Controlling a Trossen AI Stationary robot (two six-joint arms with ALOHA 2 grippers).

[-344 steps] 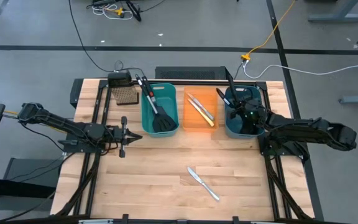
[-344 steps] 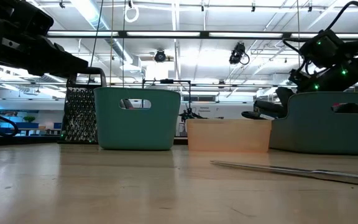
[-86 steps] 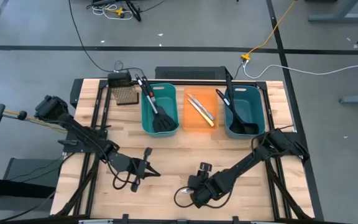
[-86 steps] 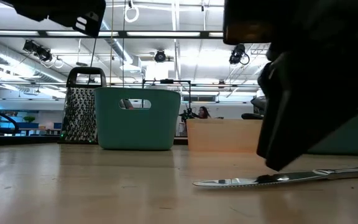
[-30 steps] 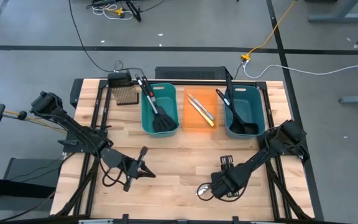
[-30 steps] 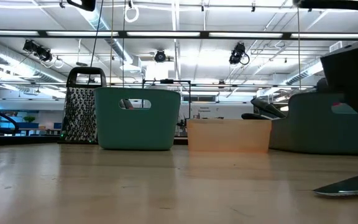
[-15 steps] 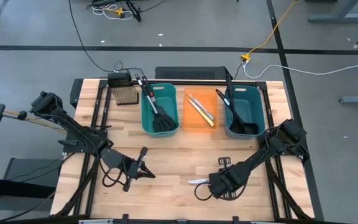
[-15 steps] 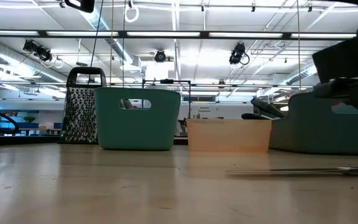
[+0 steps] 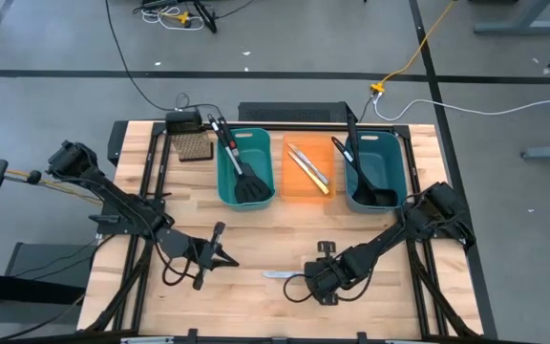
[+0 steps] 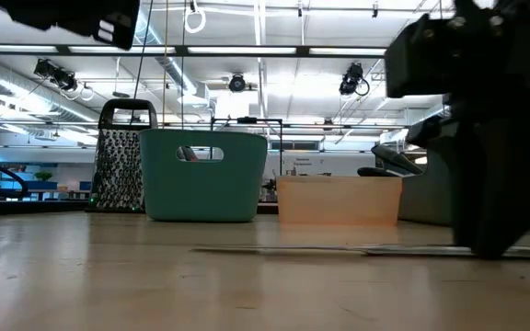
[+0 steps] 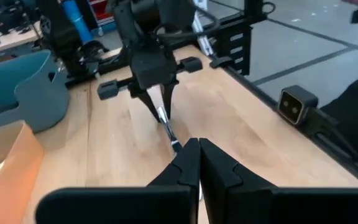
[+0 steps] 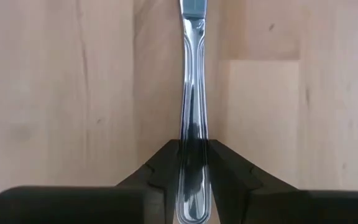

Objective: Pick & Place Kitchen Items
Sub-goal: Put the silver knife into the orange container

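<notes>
A silver table knife (image 9: pixel 277 274) is near the table's front middle, its blade pointing toward the table's left edge. My right gripper (image 9: pixel 306 278) is shut on its handle. In the low view the knife (image 10: pixel 320 248) runs level, close to the tabletop. My left gripper (image 9: pixel 225 258) is shut and empty, a little to the left of the blade tip. The left wrist view shows its shut fingers (image 11: pixel 197 163) facing the knife (image 11: pixel 168 127). Two spatulas stand in the left teal bin (image 9: pixel 227 177), two knives lie in the orange bin (image 9: pixel 304 191), and ladles stand in the right teal bin (image 9: pixel 396 167). My right gripper pinches the knife's handle (image 12: pixel 192 134) by its two long sides between its two fingers, near the handle's end. The fingers come slanting down from the table's right and lie across the knife. The blade sticks out ahead toward the table's left, level and close to the tabletop; whether it rests on it I cannot tell.
The three bins stand in a row at the table's far side. A brown perforated block (image 9: pixel 192 145) sits to the left of them. Both arms reach low over the front half of the table. Bare wood lies between the bins and the grippers.
My right gripper has come from over the right teal bin to the knife and shut on it. The knife has swung round so that it lies level with its blade pointing left.
</notes>
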